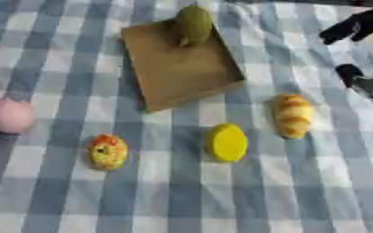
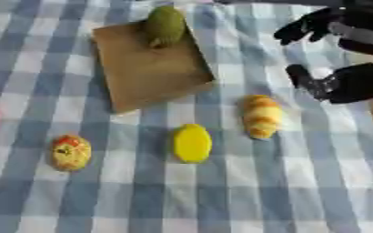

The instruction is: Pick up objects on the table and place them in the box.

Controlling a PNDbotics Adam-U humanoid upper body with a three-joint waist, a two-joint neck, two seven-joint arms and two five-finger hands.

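A shallow brown cardboard box (image 1: 182, 73) lies at the upper middle of the checked cloth, and a green oval fruit (image 1: 194, 23) rests at its far edge. In front of the box lie a short yellow cylinder, a yellow-orange croissant-like object (image 1: 292, 115), a yellow and red round object (image 1: 108, 152) and a pink egg-shaped object (image 1: 11, 115). My right hand (image 2: 333, 54) hangs at the upper right, above and to the right of the croissant-like object, its fingers spread and holding nothing. No left hand shows.
A blue and white checked cloth (image 1: 182, 195) covers the whole table. The objects lie spaced apart in a loose row across the middle. Bare cloth stretches along the front.
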